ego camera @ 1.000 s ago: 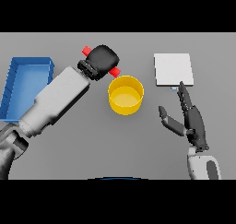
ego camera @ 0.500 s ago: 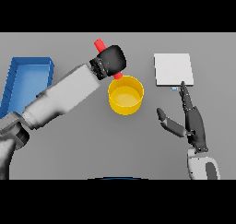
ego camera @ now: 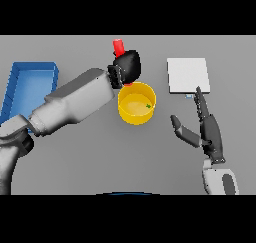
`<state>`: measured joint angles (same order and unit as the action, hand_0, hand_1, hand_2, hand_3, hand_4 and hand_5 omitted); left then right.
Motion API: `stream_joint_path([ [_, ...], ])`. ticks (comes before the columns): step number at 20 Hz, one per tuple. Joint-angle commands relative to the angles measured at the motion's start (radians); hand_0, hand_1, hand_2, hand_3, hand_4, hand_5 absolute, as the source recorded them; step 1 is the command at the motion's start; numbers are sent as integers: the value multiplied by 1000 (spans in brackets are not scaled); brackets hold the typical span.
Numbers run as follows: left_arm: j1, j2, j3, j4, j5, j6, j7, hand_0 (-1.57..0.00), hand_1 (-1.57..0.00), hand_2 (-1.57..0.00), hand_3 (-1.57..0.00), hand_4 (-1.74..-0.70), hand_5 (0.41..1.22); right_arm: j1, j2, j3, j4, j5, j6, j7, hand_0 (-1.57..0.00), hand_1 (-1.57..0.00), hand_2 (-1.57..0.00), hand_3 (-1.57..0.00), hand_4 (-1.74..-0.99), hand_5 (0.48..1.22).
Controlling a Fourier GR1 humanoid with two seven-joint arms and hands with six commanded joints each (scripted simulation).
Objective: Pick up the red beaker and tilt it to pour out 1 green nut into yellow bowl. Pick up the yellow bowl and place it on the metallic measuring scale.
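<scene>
My left hand (ego camera: 127,67) grips the red beaker (ego camera: 119,47) tipped over the far rim of the yellow bowl (ego camera: 136,104), where one green nut (ego camera: 148,106) lies. My right hand (ego camera: 207,129) waits open-fingered beside the metallic scale (ego camera: 187,75).

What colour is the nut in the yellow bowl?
Green: the nut lies inside the yellow bowl, seen in the head view.

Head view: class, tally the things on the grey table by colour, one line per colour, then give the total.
Red: 1, red beaker
Yellow: 1, round yellow bowl
Green: 1, small green nut
Blue: 1, blue rectangular tray
Silver: 1, square metallic measuring scale
Total: 5
</scene>
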<state>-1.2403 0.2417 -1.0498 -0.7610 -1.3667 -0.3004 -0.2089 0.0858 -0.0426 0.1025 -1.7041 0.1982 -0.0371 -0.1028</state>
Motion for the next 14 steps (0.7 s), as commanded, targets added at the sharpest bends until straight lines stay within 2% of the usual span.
stream_joint_path([
  [1, -10, -11, -13, 15, -16, 8, 4, -1571, -1571, -1571, -1569, -1733, 1221, 14, 0, 6, -13, 6, -1, -12, 1, 1, 1, 1, -1133, 579],
  [2, -33, -23, -22, 21, -26, 6, -7, -1571, -1571, -1571, -1569, -1733, 1221, 7, -1, 2, -8, 8, -5, 4, 1, 1, 1, 1, -1130, 577],
  [4, -90, -19, -44, 26, -52, 12, -45, -1571, -1571, -1571, -1570, -1733, 1221, 16, 0, 3, -7, 12, -8, -9, 1, 1, 1, 1, -1133, 575],
  [5, -114, -19, -47, 27, -59, 5, -51, -1571, -1571, -1571, -1570, -1732, 1221, 9, -1, 0, -7, 17, -15, 8, 1, 1, 1, 1, -1138, 572],
  [8, -245, 12, -23, 86, -74, 31, -92, -1571, -1571, -1571, -1571, -1728, 1221, 1, 4, 4, -4, 23, -18, 6, 1, 1, 1, 1, -1135, 563],
  [10, -305, 40, 44, 135, -40, 37, -83, -1571, -1571, -1571, -1571, -1724, 1221, 3, 8, 11, 1, 18, -10, -8, 1, 1, 1, 1, -1130, 554],
  [11, -326, 58, 74, 170, -29, 75, -75, -1571, -1571, -1571, -1571, -1720, 1221, -9, 6, 8, 1, 15, -9, -1, 1, 1, 1, 1, -1131, 553],
  [12, -358, 74, 116, 200, -8, 78, -62, -1571, -1571, -1571, -1571, -1720, 1221, -4, 5, 9, -1, 12, -5, -9, 1, 1, 1, 1, -1128, 554],
  [14, -411, 86, 218, 289, 55, 57, -2, -1571, -1571, -1571, -1571, -1725, 1221, -5, 17, 18, 10, 1, 7, -14, 1, 1, 1, 1, -1105, 559],
])
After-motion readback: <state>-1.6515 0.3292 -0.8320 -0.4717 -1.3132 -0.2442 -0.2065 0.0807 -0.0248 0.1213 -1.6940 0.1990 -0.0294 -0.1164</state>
